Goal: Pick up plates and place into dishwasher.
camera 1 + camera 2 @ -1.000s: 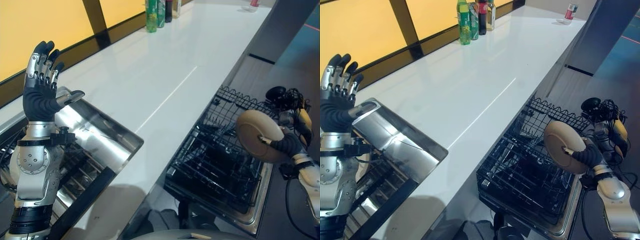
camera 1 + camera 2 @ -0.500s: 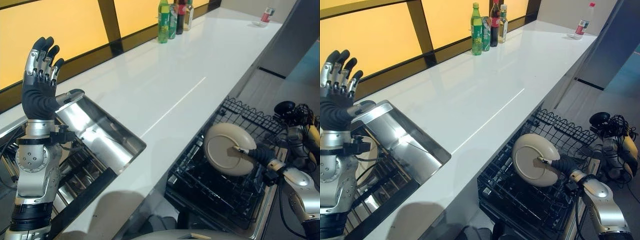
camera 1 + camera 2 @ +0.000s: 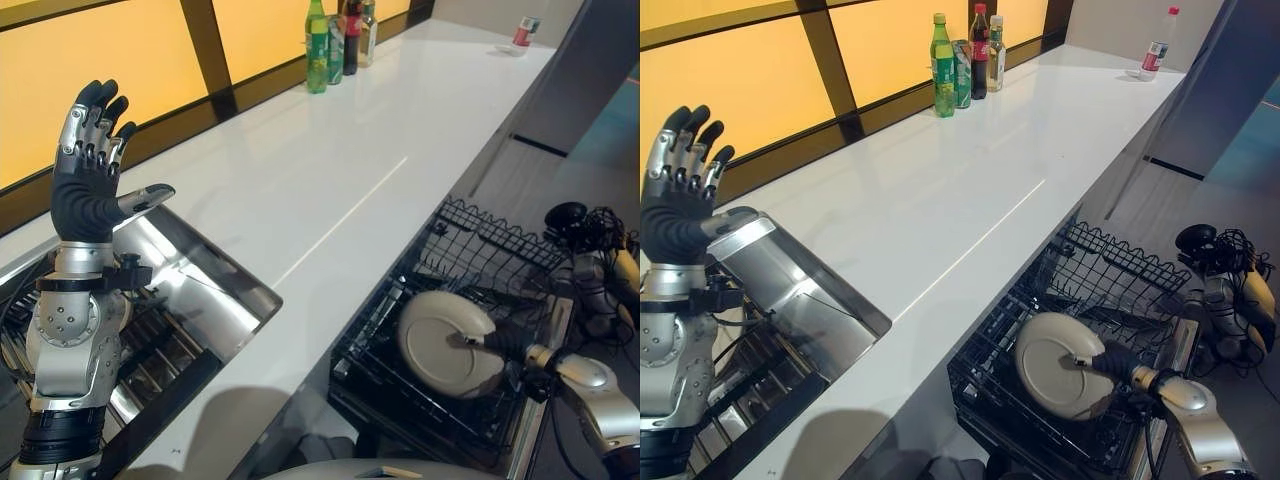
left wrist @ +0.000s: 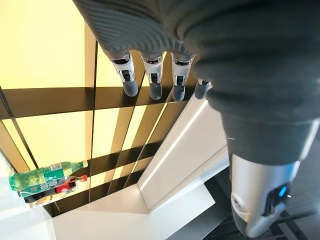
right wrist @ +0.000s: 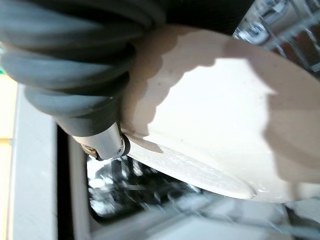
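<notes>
Placing step was in hand: right hand (image 3: pixel 1118 362) pinched the plate (image 3: pixel 1055 362) by its rim, thumb on the face and fingers behind, plate tilted and down inside the rack (image 3: pixel 1110 270) of the open dishwasher. Whether its lower edge was already seated between tines, I couldn't tell from the eye views. My read on the next move: settle the plate upright into a slot, then let go without dragging it over.

Left hand (image 3: pixel 90 165) was idle, raised above the sink (image 3: pixel 200 290), fingers straight and spread, holding nothing.

Further back ran the white counter (image 3: pixel 330 170), with bottles (image 3: pixel 962 62) at its far end by the window.

Right wrist view added the close grip: plate (image 5: pixel 215 125) against the hand cover, wire just past it. Left wrist view showed the fingertips (image 4: pixel 152 90) bare, pointed at the window.
</notes>
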Robot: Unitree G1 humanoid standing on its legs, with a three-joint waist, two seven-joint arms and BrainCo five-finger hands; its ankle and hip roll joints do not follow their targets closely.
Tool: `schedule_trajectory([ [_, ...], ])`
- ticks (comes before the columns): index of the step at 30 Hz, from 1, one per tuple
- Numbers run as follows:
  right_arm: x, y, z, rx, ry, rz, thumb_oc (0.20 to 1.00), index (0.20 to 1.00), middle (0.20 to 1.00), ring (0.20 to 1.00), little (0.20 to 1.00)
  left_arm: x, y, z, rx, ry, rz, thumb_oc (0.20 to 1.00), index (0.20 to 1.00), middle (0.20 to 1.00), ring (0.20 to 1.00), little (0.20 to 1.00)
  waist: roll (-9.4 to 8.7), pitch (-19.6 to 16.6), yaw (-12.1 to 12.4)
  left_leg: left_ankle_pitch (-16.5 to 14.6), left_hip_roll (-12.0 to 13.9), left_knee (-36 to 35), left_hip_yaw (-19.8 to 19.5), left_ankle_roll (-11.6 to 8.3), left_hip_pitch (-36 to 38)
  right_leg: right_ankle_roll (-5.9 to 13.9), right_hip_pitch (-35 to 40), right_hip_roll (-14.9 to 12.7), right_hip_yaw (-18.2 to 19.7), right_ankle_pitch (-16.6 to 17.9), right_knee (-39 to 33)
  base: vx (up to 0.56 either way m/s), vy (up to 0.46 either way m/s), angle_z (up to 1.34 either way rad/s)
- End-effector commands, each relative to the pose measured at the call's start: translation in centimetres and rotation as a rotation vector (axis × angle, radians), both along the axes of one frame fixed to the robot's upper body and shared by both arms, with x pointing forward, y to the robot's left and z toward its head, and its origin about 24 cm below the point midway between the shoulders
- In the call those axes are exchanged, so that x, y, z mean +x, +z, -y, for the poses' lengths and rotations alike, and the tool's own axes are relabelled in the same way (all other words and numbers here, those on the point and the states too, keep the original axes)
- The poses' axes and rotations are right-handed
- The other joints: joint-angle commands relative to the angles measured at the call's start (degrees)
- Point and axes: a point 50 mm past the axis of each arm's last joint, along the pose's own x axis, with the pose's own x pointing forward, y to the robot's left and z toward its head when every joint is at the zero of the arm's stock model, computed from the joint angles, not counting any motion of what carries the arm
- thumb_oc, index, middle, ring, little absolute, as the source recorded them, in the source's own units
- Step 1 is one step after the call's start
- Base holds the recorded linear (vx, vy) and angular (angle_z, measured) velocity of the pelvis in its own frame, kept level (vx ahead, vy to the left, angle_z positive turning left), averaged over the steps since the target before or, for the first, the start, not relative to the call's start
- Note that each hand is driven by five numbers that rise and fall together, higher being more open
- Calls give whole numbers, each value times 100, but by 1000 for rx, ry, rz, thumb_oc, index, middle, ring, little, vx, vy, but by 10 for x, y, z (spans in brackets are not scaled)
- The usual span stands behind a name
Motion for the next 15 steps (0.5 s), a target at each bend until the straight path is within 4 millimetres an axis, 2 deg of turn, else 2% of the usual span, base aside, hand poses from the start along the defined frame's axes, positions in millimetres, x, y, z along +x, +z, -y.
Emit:
schedule_trajectory([
  [1, -1, -4, -9, -24, 146, -39, 200, 200, 200, 200, 200, -1, 4, -3, 26, 4, 21, 1000, 1000, 1000, 1000, 1000, -238, -283, 10, 636, 120, -250, -195, -75, -899, 365, 382, -215, -132, -857, 357, 0, 0, 0],
  [4, -5, -12, -10, -92, 204, -65, 200, 200, 200, 200, 200, 0, 3, -1, 27, -6, 17, 1000, 1000, 1000, 1000, 1000, -228, -261, 67, 662, 129, -233, -232, -94, -931, 347, 403, -206, -154, -873, 365, 0, 0, 0],
  [7, -4, -10, -10, -107, 242, -78, 200, 200, 200, 200, 200, 2, 5, -1, 26, -10, 16, 1000, 1000, 1000, 1000, 1000, -221, -244, 91, 678, 137, -223, -254, -104, -936, 335, 413, -203, -175, -891, 383, 0, 0, 0],
  [15, -12, -21, -19, -307, 432, -147, 200, 200, 200, 200, 200, 1, 5, 3, 22, -15, 18, 1000, 1000, 1000, 1000, 1000, -224, -242, 161, 718, 160, -195, -258, -131, -975, 307, 462, -195, -208, -926, 371, 9, -2, 1],
])
